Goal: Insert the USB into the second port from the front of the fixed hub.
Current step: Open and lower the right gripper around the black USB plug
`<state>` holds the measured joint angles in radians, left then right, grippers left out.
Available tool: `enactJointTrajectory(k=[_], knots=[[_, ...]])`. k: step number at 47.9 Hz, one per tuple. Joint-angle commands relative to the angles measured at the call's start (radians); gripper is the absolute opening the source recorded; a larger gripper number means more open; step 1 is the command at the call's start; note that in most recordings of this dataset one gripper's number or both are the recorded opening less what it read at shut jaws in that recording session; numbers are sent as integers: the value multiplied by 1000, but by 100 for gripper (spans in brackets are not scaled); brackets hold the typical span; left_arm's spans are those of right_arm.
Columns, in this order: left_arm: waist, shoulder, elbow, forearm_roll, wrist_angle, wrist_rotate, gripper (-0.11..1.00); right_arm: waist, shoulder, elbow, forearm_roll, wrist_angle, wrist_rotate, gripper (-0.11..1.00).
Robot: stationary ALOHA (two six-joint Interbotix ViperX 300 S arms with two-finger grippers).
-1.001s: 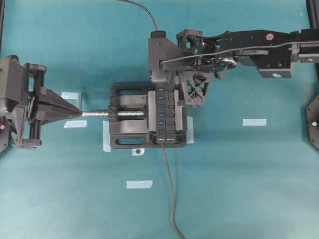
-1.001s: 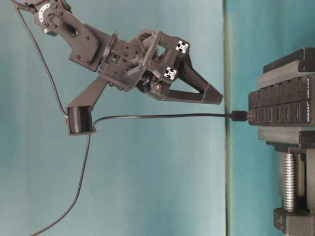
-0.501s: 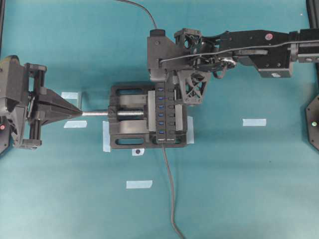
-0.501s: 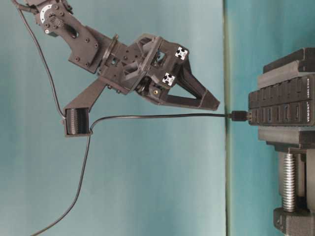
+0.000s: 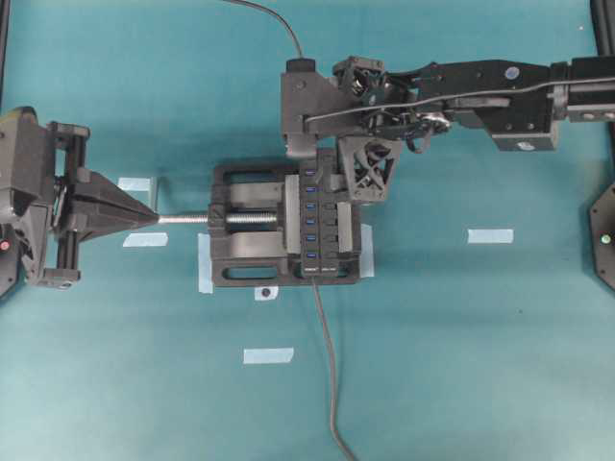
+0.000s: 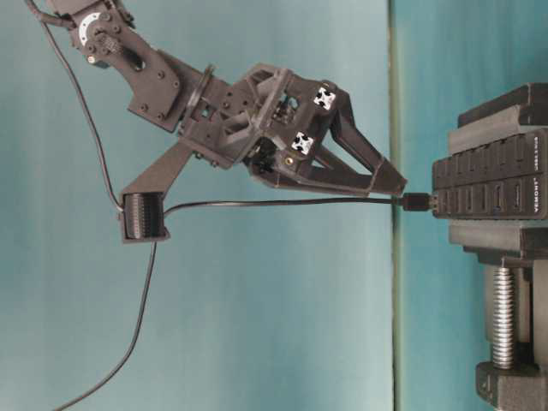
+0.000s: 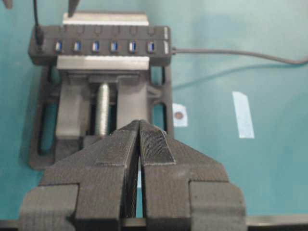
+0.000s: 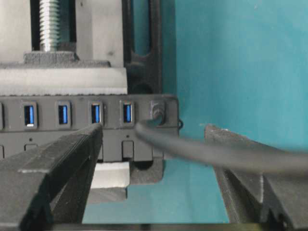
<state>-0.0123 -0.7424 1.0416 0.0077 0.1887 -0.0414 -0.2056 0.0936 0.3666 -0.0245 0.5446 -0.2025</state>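
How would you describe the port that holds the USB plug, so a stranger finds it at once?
Find the black vise mid-table; the long hub is clamped in it. The occupied port is the last in the row, at the end away from the hub's own cable; unlike its neighbours, no blue shows.

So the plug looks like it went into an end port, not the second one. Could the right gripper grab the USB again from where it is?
Probably yes. The right gripper is open, its fingers either side of the cable just behind the USB seated in the hub; only the cable sits between them.
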Motion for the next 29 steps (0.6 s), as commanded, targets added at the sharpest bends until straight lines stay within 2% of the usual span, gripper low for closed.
enactJointTrajectory(k=[1,29], knots=[[-2,-2,-15,2,-8,0,0,-3,-12,-25,0,-14,0,86],[0,-2,-15,2,-8,0,0,-3,17,-25,0,-32,0,86]])
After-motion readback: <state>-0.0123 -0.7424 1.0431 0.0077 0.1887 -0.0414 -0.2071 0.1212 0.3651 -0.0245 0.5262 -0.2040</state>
